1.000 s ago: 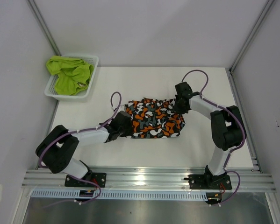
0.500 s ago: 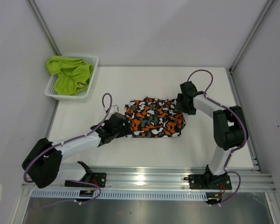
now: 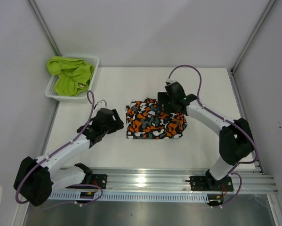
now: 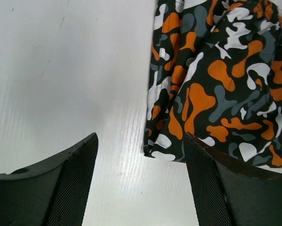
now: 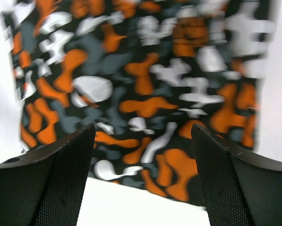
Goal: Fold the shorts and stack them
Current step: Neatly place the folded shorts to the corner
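While both hands stand spread and empty, the left hand (image 4: 139, 143) hangs over the surface (image 3: 131, 150) just left of the camouflage shorts (image 3: 155, 123), which lie folded into a compact rectangle mid-surface. The right hand (image 5: 143, 129) hovers over their far edge, gripping nothing. Folding of this pair looks unfinished; the next move likely calls for the right hand to go back to the camouflage shorts, while the lime green shorts (image 3: 71, 75) stay crumpled in the far-left basket
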You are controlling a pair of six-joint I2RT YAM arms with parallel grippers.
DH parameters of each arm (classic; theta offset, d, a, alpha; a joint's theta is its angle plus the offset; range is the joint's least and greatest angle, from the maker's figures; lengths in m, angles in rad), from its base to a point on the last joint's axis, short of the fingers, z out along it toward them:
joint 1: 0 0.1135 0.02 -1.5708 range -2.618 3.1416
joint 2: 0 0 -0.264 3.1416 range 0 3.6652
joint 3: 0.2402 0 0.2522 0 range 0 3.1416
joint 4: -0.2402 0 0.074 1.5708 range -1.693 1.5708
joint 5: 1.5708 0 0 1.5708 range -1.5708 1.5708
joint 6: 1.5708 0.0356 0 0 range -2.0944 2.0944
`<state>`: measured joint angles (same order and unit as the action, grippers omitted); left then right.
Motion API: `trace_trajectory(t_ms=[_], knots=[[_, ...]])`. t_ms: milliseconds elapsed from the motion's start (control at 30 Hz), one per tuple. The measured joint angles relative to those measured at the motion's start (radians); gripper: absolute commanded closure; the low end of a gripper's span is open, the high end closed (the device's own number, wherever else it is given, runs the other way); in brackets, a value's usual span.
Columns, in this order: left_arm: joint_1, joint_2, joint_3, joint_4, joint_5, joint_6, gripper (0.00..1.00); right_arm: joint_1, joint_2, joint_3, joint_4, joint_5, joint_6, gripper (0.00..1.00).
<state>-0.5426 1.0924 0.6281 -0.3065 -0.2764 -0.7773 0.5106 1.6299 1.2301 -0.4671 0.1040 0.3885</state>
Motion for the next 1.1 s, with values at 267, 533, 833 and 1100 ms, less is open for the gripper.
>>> trace_trajectory(t_ms=[267,533,833,1100], knots=[[0.000,-0.090,-0.052,-0.017,0.026,0.004,0.25,0.159,0.257,0.183,-0.005,0.063,0.004,0.13],[0.000,-0.109,-0.081,-0.030,0.038,0.019,0.25,0.225,0.440,0.280,-0.057,0.129,0.015,0.13],[0.000,-0.108,-0.081,-0.024,0.050,0.037,0.25,0.182,0.274,0.002,0.066,0.157,0.022,0.13],[-0.011,-0.063,-0.081,0.015,0.092,0.044,0.25,0.045,-0.002,-0.294,-0.014,0.225,0.023,0.01]])
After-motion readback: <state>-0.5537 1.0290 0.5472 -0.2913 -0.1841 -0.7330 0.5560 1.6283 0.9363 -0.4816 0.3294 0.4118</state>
